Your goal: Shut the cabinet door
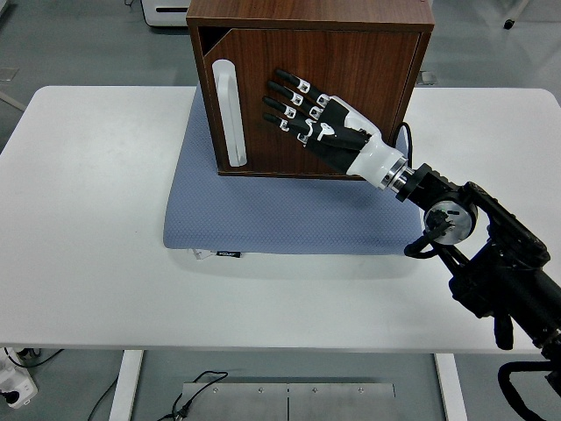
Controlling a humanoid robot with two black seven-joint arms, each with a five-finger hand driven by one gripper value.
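Cabinet door (307, 105) faces the near side of its wooden cabinet (351, 17), on a blue mat (263, 219) at the far middle of the surface (88, 219), its white handle (230, 114) upright at the left. Just right of the handle, the right hand (307, 110) lies with fingers spread flat against the panel, holding nothing, so I judge the push goes straight away toward the far side.

Dark walnut-veneer wooden cabinet (308, 17), box-shaped, upright on a blue-grey mat. Its front door (351, 79), bearing a white vertical handle (230, 112), sits nearly shut.
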